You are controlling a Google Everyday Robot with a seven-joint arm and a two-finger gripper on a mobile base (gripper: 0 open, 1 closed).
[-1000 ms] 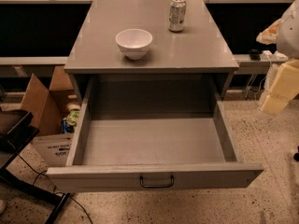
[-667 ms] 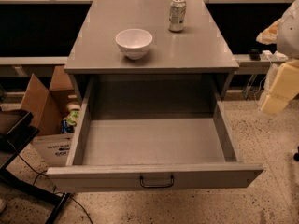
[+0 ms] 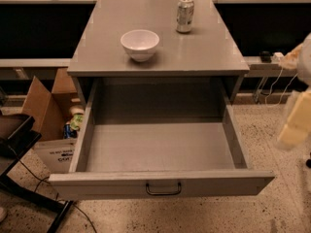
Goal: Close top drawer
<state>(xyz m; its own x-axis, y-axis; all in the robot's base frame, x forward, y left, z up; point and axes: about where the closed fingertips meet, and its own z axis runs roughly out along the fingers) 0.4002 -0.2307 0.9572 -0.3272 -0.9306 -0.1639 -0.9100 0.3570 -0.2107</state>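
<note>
The top drawer point(image 3: 160, 152) of the grey cabinet is pulled far out and is empty inside. Its flat front panel point(image 3: 97, 184) faces me, with a small dark loop handle point(image 3: 164, 189) at its centre. My gripper point(image 3: 295, 123) shows as a pale yellowish shape at the right edge of the view. It hangs beside the drawer's right wall and is apart from both the drawer and the handle.
A white bowl point(image 3: 140, 43) and a drink can point(image 3: 184, 15) stand on the cabinet top point(image 3: 204, 52). An open cardboard box point(image 3: 46, 110) with items sits on the floor to the left. A dark stand point(image 3: 19, 144) is at the lower left. Cables run along the floor at the right.
My arm at the right edge has dropped lower. The drawer, bowl and can have not moved.
</note>
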